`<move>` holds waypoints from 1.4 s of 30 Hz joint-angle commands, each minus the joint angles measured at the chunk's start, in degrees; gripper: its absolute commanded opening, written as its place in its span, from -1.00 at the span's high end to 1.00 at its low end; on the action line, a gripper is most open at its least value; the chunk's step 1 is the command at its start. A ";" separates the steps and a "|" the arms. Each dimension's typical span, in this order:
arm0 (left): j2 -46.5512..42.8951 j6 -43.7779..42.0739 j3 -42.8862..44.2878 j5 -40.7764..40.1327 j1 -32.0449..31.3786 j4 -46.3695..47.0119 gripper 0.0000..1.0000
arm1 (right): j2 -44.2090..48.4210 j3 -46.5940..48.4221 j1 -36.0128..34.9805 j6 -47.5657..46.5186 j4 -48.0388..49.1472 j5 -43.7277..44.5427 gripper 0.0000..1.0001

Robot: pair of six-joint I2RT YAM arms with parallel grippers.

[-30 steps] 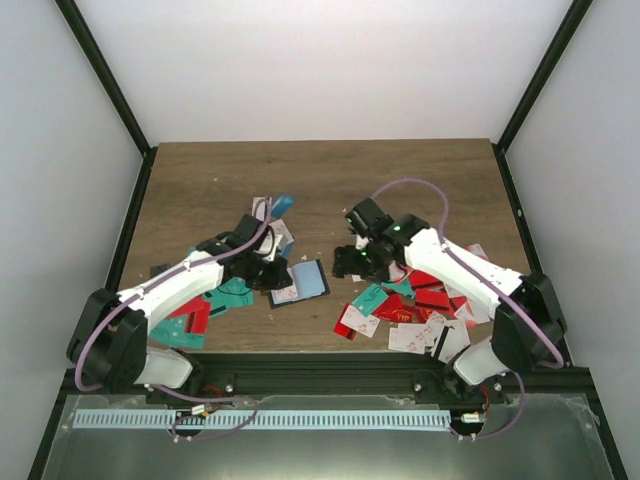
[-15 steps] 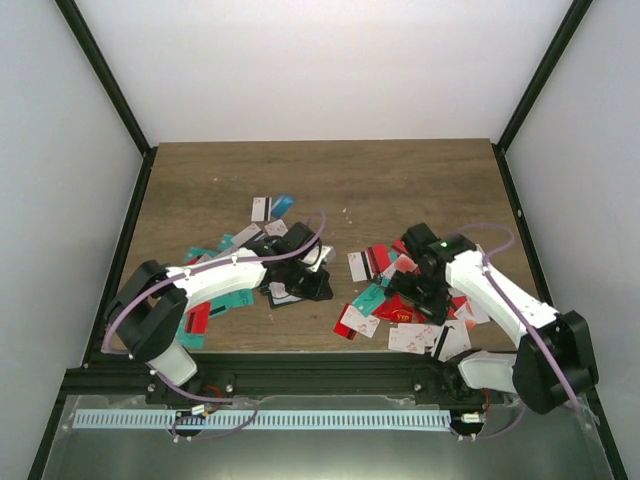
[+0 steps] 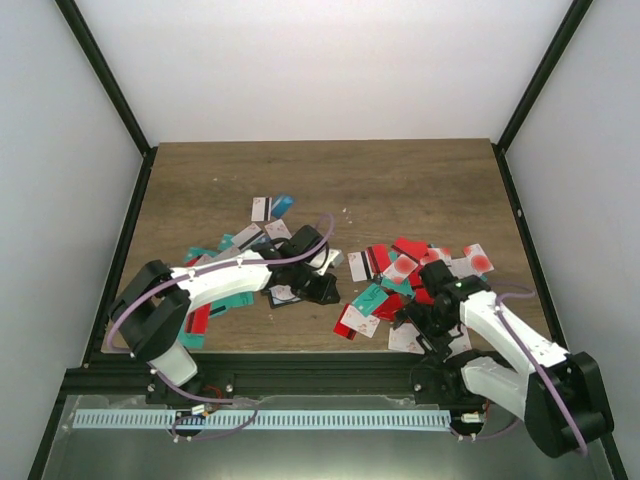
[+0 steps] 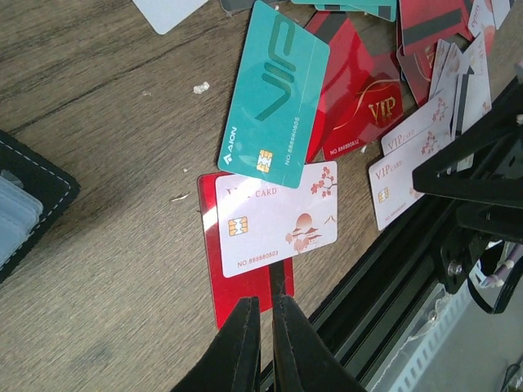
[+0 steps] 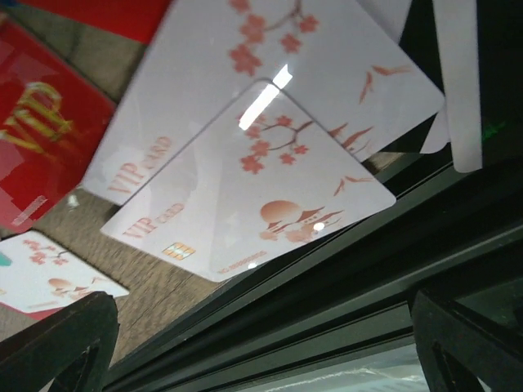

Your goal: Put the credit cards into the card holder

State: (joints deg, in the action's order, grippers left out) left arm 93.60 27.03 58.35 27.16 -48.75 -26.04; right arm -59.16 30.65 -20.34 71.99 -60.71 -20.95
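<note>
– Trouble ahead?
– Likely at the table's (image 3: 400,190) near edge. The right gripper (image 3: 432,318) hangs wide open over white credit cards (image 5: 253,196) that overlap and jut out over the rail (image 5: 327,286). A nudge could tip one off.
– Left side?
– The left gripper (image 4: 261,327) is pinched shut, empty. The card holder (image 4: 29,204) lies beside it, left of the table's middle.
– Changes?
– A second ago the right arm was by the holder.

Open table (image 3: 400,180) beyond credit cards (image 3: 410,247) (seemingly unobstructed)
</note>
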 commanded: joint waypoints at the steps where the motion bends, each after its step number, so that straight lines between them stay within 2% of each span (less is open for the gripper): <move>1: -0.96 0.36 -1.07 -0.30 -0.63 1.41 0.85 | 2.76 -3.24 0.24 8.37 5.58 -2.23 -1.00; 19: -5.78 2.50 -6.73 -2.33 -0.96 2.38 0.85 | -0.51 -7.14 0.46 13.34 14.24 -1.78 -0.98; 23: -5.91 2.66 -7.25 -2.46 -0.97 2.58 0.85 | -1.75 -7.97 0.46 13.36 15.44 -2.36 -0.76; 32: -5.27 2.68 -7.32 -2.46 -0.99 2.98 0.85 | -4.28 -9.23 0.44 12.14 15.77 -2.59 -0.59; 34: -5.35 2.66 -7.45 -2.46 -0.92 3.07 0.85 | -4.88 -9.19 0.43 11.77 15.81 -2.47 -0.61; 38: -5.29 2.64 -7.72 -2.48 -0.97 3.13 0.85 | -6.17 -8.32 0.42 10.80 16.18 -2.23 -0.80; 42: -5.27 2.57 -7.66 -2.46 -0.98 3.11 0.85 | -7.22 -8.24 0.42 10.36 16.02 -1.83 -0.76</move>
State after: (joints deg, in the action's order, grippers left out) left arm 88.86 29.78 51.09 24.77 -49.52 -23.68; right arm -64.58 23.03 -20.10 82.15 -43.20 -26.26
